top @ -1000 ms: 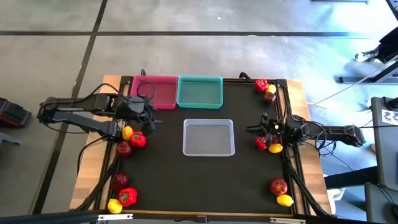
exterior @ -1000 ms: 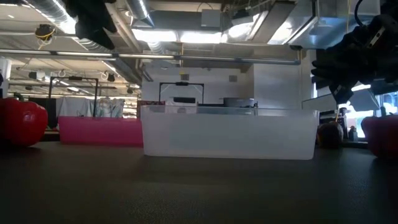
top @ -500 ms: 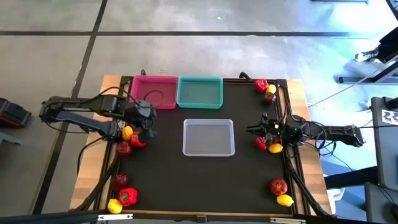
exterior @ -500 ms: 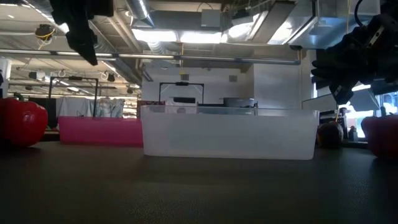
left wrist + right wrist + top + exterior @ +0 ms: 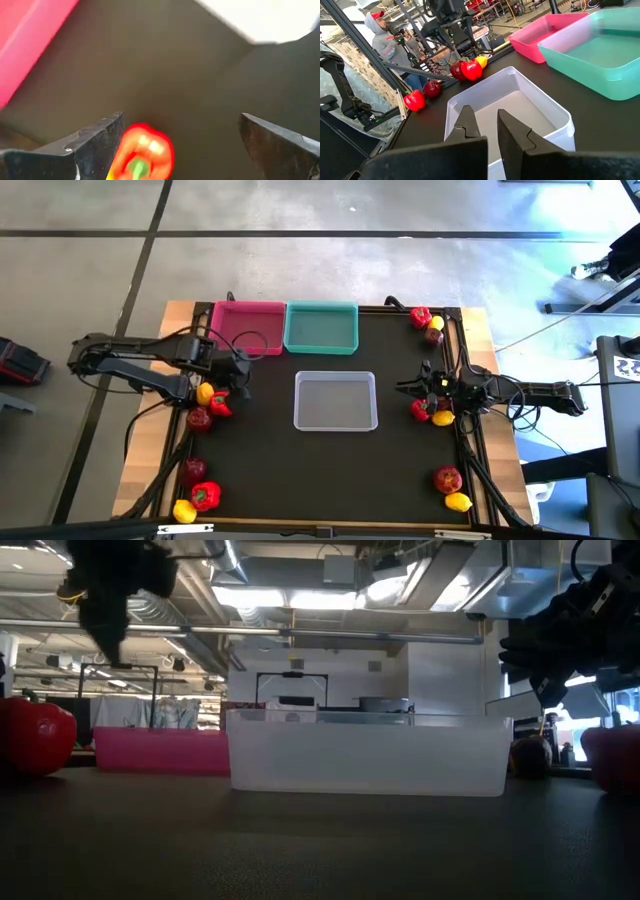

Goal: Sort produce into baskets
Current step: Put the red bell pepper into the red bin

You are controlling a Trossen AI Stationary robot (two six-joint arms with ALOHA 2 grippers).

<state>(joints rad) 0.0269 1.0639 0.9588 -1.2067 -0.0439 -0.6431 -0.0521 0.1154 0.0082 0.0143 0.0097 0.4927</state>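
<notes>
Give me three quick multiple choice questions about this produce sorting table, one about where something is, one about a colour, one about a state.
1. Where is the left gripper?
A. over the teal basket
B. above the red pepper beside the pink basket
C. at the table's near edge

2. What colour is the basket at the table's middle?
A. pink
B. teal
C. translucent grey-white

3. What do the three baskets hold?
A. nothing
B. lemons
C. apples

Answers: 1 B, the left wrist view shows the red pepper between open fingers, near the pink basket. 2 C, the grey-white basket is central. 3 A, it, the pink one and the teal basket hold nothing.
</notes>
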